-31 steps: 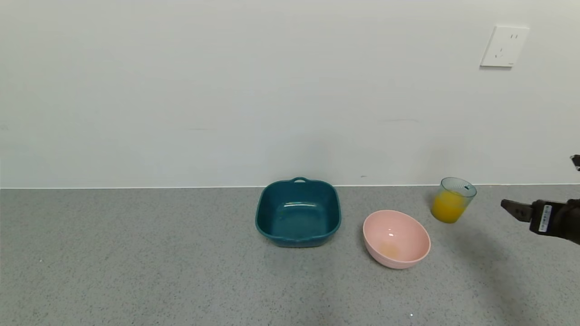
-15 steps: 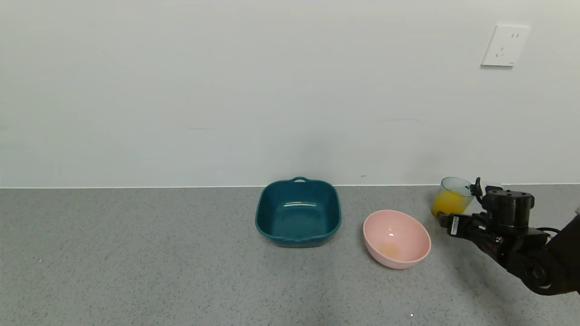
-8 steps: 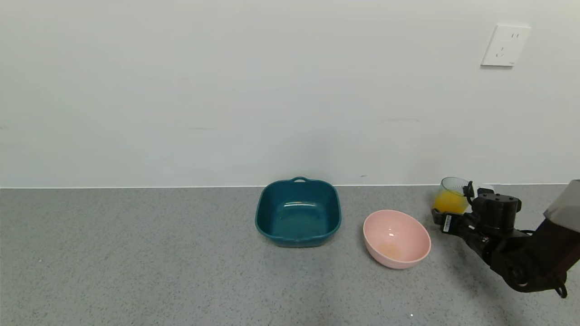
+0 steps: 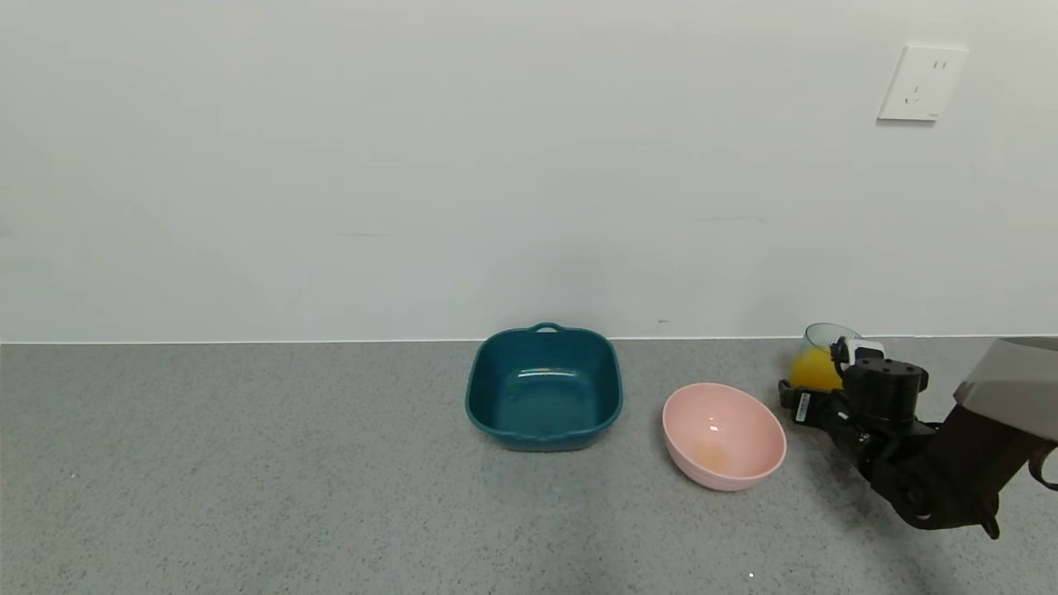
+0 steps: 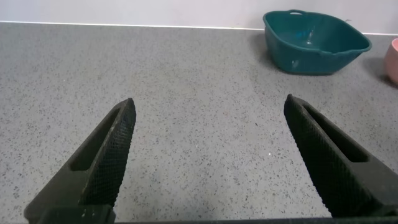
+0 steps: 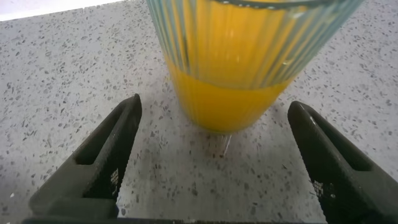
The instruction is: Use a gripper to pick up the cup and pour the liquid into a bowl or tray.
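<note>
The cup (image 4: 818, 351), pale blue-green and ribbed, stands upright at the back right of the counter with orange-yellow liquid (image 4: 808, 369) in it. My right gripper (image 4: 814, 392) is open right beside it, on the near right side, partly hiding it. In the right wrist view the cup (image 6: 249, 37) and liquid (image 6: 227, 99) stand just ahead of the open jaws (image 6: 214, 112), fingers apart from its wall. The pink bowl (image 4: 723, 435) sits left of the cup. My left gripper (image 5: 208, 109) is open over bare counter, out of the head view.
A dark teal square tray (image 4: 543, 386) stands left of the bowl; it also shows in the left wrist view (image 5: 314, 40). The wall runs close behind the cup, with a socket (image 4: 920, 83) high on the right. Grey speckled counter (image 4: 248, 479) spreads left and front.
My right gripper has come in from the right edge and moved left and forward up to the cup, now covering its near side. Cup, bowl and tray have not moved.
</note>
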`<state>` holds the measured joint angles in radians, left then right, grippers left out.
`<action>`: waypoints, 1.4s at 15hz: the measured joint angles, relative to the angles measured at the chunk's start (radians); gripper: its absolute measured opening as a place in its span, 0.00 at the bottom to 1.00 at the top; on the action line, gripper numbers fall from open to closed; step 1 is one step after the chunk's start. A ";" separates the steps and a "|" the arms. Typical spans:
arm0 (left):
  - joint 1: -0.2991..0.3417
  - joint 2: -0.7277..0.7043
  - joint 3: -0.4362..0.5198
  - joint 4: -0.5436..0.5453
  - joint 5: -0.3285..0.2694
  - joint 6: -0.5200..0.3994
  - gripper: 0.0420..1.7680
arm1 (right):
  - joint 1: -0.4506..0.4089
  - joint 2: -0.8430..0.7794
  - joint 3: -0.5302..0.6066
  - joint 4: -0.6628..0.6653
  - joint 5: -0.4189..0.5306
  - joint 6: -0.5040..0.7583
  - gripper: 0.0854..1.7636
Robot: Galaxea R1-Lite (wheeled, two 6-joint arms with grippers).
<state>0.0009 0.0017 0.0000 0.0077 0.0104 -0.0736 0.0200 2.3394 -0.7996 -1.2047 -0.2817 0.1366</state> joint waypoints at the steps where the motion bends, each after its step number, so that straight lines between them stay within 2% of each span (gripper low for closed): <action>1: 0.000 0.000 0.000 0.000 0.000 0.000 0.97 | -0.002 0.010 -0.012 0.000 -0.001 -0.001 0.97; 8: 0.000 0.000 0.000 0.000 0.000 0.000 0.97 | -0.007 0.054 -0.069 -0.009 -0.020 -0.032 0.97; 11: 0.000 0.000 0.000 0.000 0.000 0.000 0.97 | -0.007 0.079 -0.085 -0.057 -0.039 -0.058 0.97; 21: 0.000 0.000 0.000 0.000 0.000 0.000 0.97 | -0.029 0.139 -0.171 -0.062 -0.061 -0.057 0.97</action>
<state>0.0009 0.0017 0.0000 0.0077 0.0104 -0.0736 -0.0089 2.4785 -0.9702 -1.2666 -0.3423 0.0794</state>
